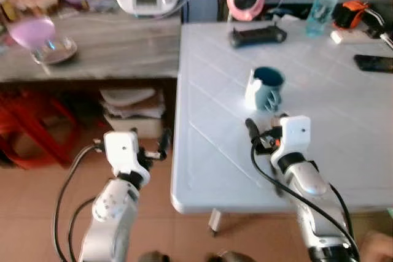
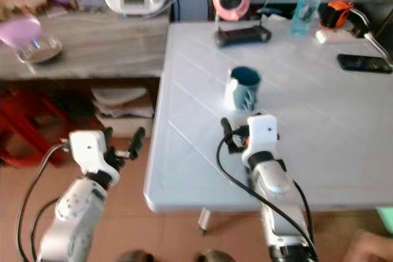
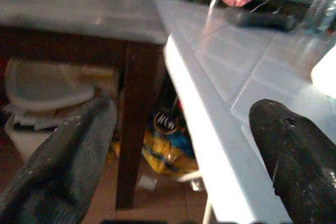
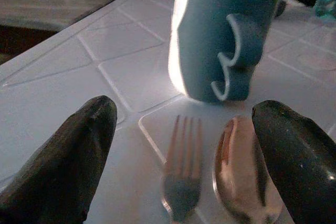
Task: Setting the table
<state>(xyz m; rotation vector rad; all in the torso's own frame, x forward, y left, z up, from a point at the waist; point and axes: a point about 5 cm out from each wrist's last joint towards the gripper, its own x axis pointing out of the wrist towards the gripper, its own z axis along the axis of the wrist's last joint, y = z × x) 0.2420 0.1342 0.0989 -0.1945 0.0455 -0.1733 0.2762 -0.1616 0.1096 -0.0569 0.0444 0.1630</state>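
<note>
Nearest me, the right claw (image 4: 178, 166) hovers spread over a fork (image 4: 181, 169) and spoon (image 4: 241, 174) lying side by side on the bench (image 1: 344, 145), presumably laid for a diner. At twelve o'clock beyond them stands the blue mug (image 1: 266, 88). The left claw (image 3: 178, 145), also spread, idles off the bench edge.

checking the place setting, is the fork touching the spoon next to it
Apart. The right wrist view shows the fork and spoon lying side by side before the blue mug, with a strip of white table between them.
</note>
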